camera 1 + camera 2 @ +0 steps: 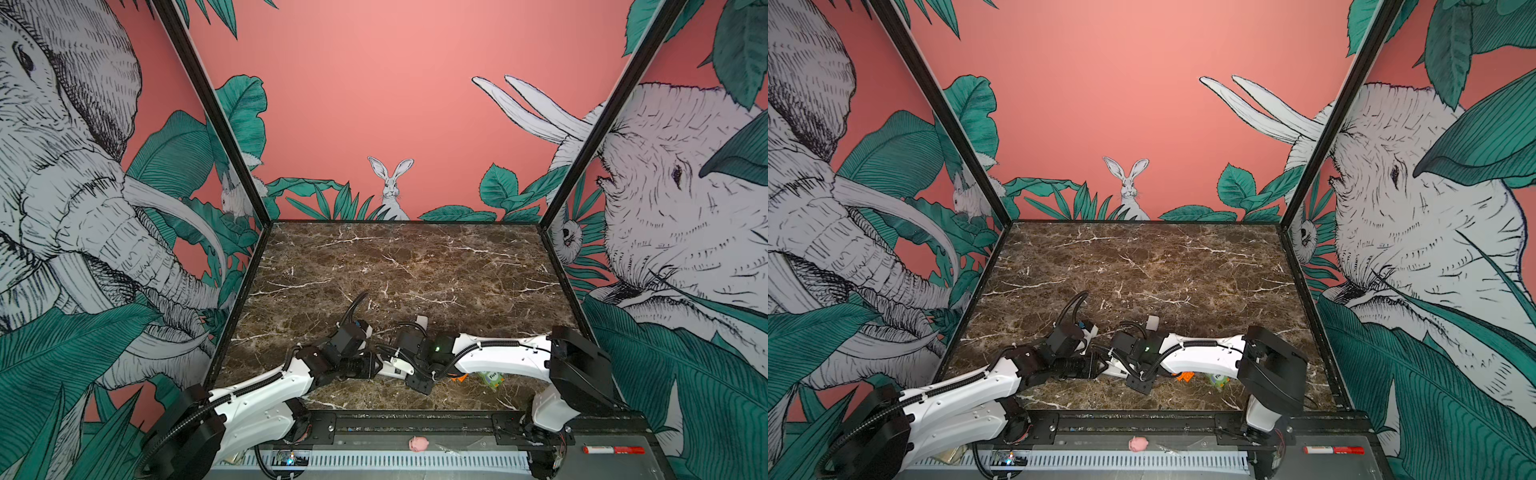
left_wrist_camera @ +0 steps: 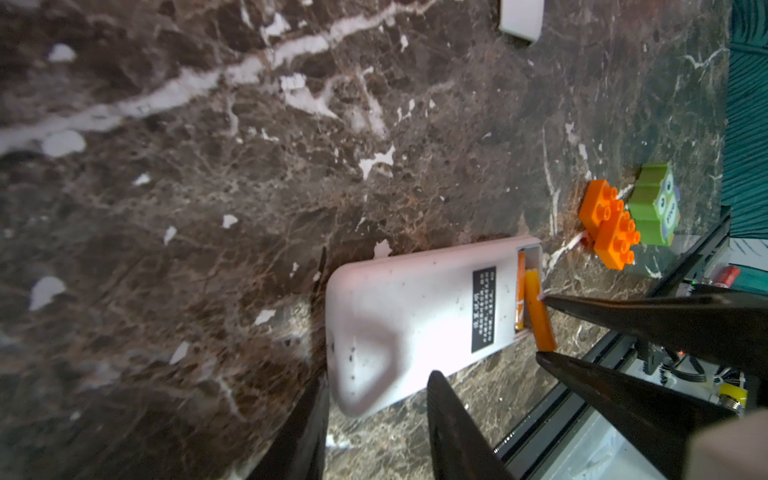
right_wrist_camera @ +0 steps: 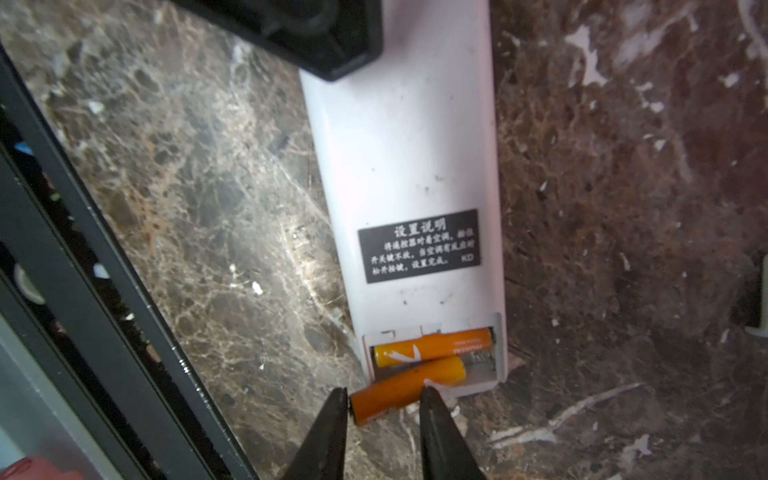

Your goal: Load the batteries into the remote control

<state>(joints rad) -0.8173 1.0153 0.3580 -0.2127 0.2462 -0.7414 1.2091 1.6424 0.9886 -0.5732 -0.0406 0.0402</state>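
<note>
**Inspector:** Presently, the remote control point(image 3: 407, 166) lies back-up on the table point(image 1: 415, 266), near its front edge, with the compartment point(image 3: 482, 374) at one end uncovered. The first battery point(image 3: 432, 345) is bedded in its slot. The second battery point(image 3: 407, 384) sits skewed, one end inside and the other overhanging the remote's edge.

**Supervisor:** Grippers?

**Inspector:** The left gripper point(image 2: 378, 374) is open around a near corner of the remote at the end away from the compartment, one finger by the short end and one by the near long side. The right gripper point(image 3: 384, 392) has its tips either side of the overhanging battery end, one tip touching the end cap. Whether they are pinching it, I cannot tell.

**Supervisor:** Handling assessment?

**Inspector:** In my judgement the battery is light, rigid, smooth and round, so it is apt to roll or squirt from narrow tips. It is best taken across its diameter on the exposed stretch. What looks like a spring contact will likely push back. The remote is probably a light, hard shell that would slide on polished stone, so bracing it is sound.

**Supervisor:** Differences between views?

**Inspector:** Only the right wrist view shows the slot interior clearly and a readable label point(image 3: 419, 245). Only the left wrist view shows the left fingers on the remote. It also shows plainly an orange brick point(image 2: 609, 224) and a green owl toy point(image 2: 656, 203), both near the compartment end but apart from it. In both top views the arms hide the remote and batteries almost wholly.
</note>
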